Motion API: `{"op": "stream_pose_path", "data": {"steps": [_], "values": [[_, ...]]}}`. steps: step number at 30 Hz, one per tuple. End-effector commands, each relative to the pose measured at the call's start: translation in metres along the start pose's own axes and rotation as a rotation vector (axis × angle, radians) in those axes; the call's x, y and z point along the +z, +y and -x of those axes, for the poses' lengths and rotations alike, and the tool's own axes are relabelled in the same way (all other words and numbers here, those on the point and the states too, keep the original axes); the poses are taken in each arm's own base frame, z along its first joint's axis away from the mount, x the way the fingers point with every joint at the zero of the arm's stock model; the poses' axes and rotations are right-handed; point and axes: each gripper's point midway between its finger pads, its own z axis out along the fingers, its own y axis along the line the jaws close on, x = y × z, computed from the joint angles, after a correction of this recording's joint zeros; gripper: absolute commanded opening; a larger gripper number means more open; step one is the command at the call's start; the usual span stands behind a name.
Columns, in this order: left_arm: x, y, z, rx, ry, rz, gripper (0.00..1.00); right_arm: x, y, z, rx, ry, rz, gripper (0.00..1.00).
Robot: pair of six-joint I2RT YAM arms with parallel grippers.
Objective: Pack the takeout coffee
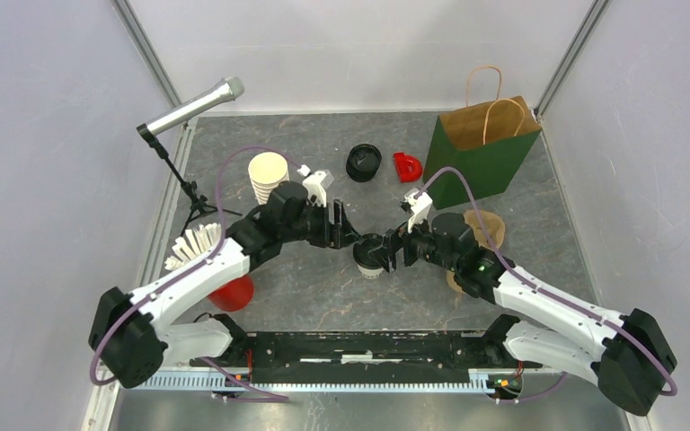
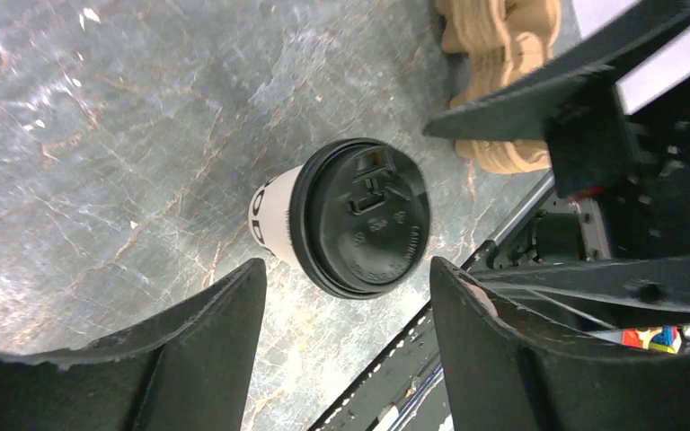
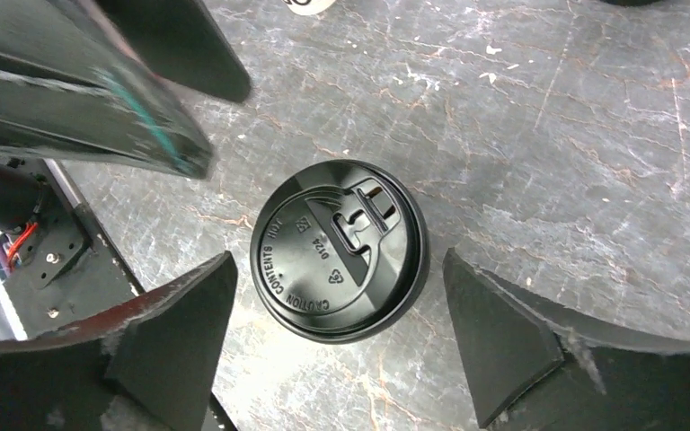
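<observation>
Takeout coffee (image 2: 359, 220), the small cream-white paper cup with dark print and a round black plastic lid, looked liable to tip, since you had the left gripper (image 2: 346, 274) and the right gripper (image 3: 340, 262) crowded over it together, where a clash or an off-centre squeeze could knock it. Both pairs of fingers (image 3: 171, 332) were spread open, clear of its sides. It stood upright, lid seated flat, well apart from the green paper bag (image 1: 482, 153), toward the arms from it.

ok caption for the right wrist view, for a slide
Open right gripper straddling a black-lidded coffee cup upright on the grey table, fingers clear of it on both sides
</observation>
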Motion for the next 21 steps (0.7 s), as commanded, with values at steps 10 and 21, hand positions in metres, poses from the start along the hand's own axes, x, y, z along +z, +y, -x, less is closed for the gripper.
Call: {"op": "stream_pose_path", "data": {"steps": [10,21], "values": [[-0.129,-0.037,0.060,0.346,-0.185,0.077,1.00,0.002,0.007,0.028,-0.226,0.068,-0.144,0.98],[-0.196,-0.019,0.050,0.504,-0.414,0.143,1.00,0.021,0.010,0.016,-0.299,0.144,-0.182,0.98]]}}
